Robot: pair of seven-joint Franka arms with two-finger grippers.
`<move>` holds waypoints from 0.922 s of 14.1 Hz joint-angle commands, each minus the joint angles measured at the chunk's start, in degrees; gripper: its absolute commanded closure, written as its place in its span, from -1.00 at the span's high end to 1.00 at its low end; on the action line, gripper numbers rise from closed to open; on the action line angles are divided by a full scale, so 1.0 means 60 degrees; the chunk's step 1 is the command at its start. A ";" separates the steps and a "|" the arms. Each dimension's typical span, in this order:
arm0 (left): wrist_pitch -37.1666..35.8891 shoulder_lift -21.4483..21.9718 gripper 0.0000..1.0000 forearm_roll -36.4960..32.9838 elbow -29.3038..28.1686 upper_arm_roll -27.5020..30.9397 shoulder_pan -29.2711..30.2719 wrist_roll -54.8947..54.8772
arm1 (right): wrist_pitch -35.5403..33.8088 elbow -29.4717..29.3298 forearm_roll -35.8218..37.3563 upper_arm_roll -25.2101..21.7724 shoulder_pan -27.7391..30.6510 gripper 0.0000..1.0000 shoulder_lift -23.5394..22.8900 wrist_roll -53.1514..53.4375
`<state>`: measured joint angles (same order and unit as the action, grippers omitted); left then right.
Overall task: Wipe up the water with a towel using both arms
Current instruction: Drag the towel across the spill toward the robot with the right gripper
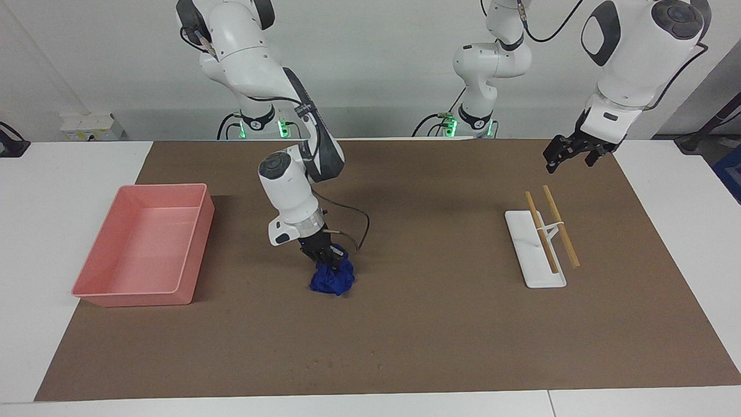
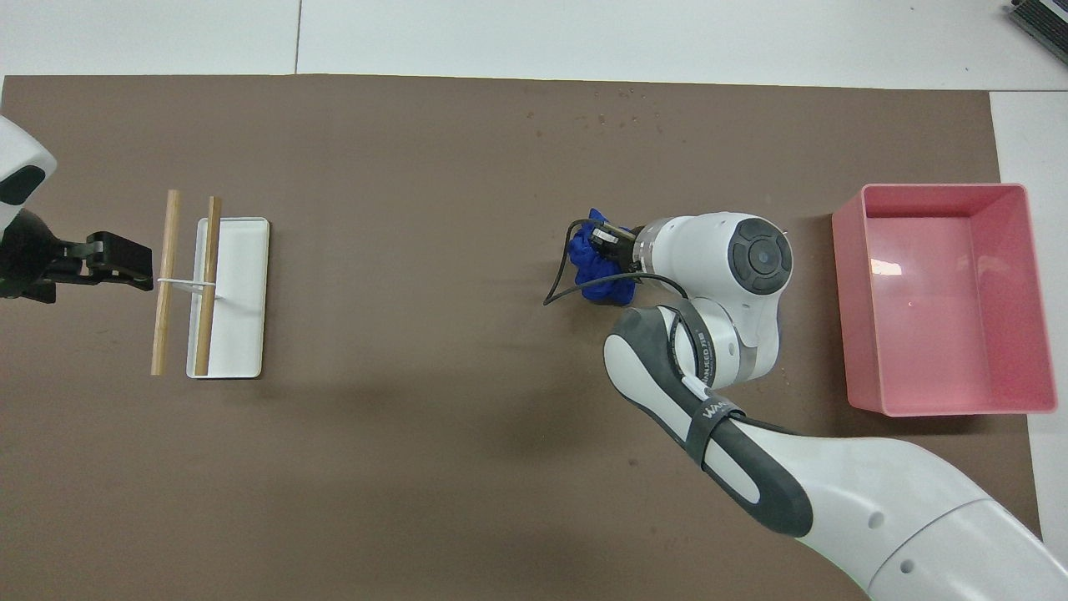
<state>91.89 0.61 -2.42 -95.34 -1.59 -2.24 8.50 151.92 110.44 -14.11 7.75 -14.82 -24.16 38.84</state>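
Note:
The blue towel (image 1: 332, 278) (image 2: 596, 269) sits bunched on the brown mat, near the middle of the table. My right gripper (image 1: 325, 260) (image 2: 608, 249) is shut on its top, coming down at a slant. Water shows only as tiny dark specks (image 1: 315, 365) (image 2: 613, 114) near the mat's edge farthest from the robots, well apart from the towel. My left gripper (image 1: 568, 161) (image 2: 138, 272) hangs open and holds nothing. It is in the air over the mat at the left arm's end, just beside the rack's sticks.
A white rack (image 1: 531, 258) (image 2: 240, 334) carrying two wooden sticks (image 1: 560, 227) (image 2: 165, 284) lies toward the left arm's end. A pink tray (image 1: 139, 299) (image 2: 943, 409) stands at the right arm's end. A thin black cable (image 1: 358, 231) loops off the right wrist.

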 commanded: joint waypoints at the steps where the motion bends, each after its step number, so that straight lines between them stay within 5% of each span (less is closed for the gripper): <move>1: -0.0008 0.0207 1.00 -0.0153 -0.0223 -0.0190 0.0169 -0.0156 | -0.0241 0.1703 -0.0300 0.0056 -0.0005 -1.00 0.0523 0.0030; 10: 0.0007 0.0207 1.00 -0.0139 -0.0223 -0.0161 0.0140 -0.0112 | -0.1896 0.3110 -0.0344 0.0056 -0.0005 -1.00 0.2369 0.0426; 13: -0.0081 0.0221 1.00 -0.0153 -0.0208 -0.0175 0.0052 -0.0142 | -0.2539 0.2822 -0.0344 0.0041 0.0126 -1.00 0.2780 0.0382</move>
<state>91.89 0.61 -2.42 -95.44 -2.39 -1.90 8.36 139.34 125.99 -15.60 7.92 -14.79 -9.73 40.82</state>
